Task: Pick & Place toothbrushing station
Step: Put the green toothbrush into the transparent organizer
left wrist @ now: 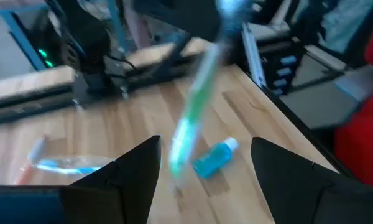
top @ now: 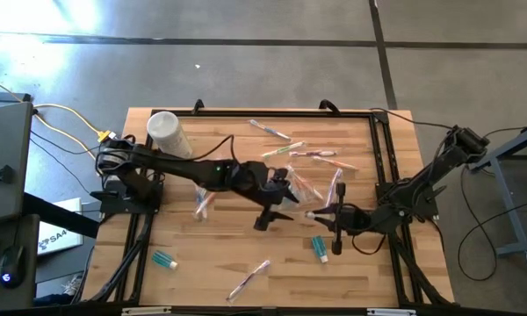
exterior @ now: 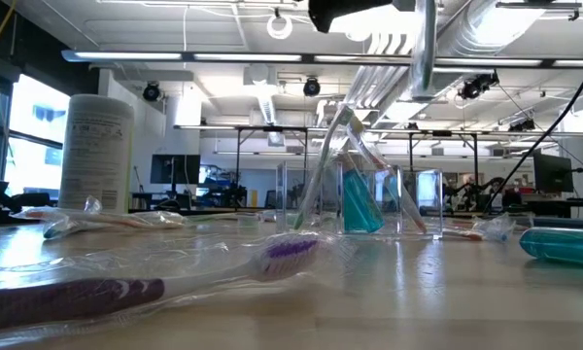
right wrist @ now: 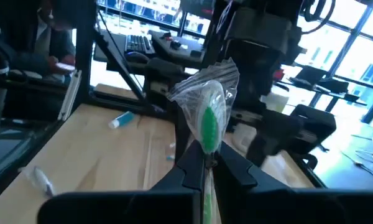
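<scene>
Wooden surface [top: 246, 254]: the clear toothbrushing station [exterior: 369, 199] only shows at table level; right pincer [right wrist: 206, 163] clamps a wrapped green toothbrush [right wrist: 208, 127]; left pincer [left wrist: 202, 168] gapes empty.

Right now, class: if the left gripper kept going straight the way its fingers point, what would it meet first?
The left gripper stands open, and the first thing in its line is the green wrapped toothbrush between its fingers. Beyond lies a small blue bottle on the table; depth is unclear.

The desk [top: 220, 263] is smooth light wood. The toothbrushing station [exterior: 369, 199] is clear shiny plastic. The tub [exterior: 95, 154] looks white and matt.
</scene>
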Controlling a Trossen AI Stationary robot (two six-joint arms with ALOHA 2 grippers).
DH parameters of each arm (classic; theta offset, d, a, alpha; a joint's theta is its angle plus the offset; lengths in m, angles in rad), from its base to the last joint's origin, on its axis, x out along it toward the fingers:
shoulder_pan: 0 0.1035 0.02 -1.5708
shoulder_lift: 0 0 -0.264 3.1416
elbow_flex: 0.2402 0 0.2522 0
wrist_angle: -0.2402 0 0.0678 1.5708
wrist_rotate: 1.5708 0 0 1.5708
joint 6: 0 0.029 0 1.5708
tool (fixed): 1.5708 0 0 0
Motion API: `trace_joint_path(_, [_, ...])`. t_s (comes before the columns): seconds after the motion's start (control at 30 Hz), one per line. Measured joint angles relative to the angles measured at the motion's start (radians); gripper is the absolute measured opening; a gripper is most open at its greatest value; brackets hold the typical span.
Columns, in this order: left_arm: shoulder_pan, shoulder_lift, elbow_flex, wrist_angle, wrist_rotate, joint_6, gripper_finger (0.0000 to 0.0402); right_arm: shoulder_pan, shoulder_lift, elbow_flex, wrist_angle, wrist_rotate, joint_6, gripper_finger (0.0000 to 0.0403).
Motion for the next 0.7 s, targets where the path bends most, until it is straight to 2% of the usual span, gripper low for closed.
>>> trace_joint_path(0.17, [-0.004,0.039,0.000,0.087,-0.013,0.038,0.0243,-0.028,0.000,0.000,0.004,-0.010,-0.002,0.0008])
trace_joint_path(0.3, [-0.004,0.058,0.001,0.132,-0.014,0.049,0.0243,-0.068,0.000,0.000,0.014,-0.104,0.010,0.0008])
trace_joint_path(0.47, [-0.004,0.061,0.000,0.133,-0.014,0.002,0.0243,-0.109,0.000,0.000,0.022,-0.158,0.048,0.0008])
trace_joint_path(0.7, [-0.004,0.061,0.000,0.112,-0.034,-0.026,0.0243,-0.115,0.028,-0.001,0.023,-0.169,0.065,0.0008])
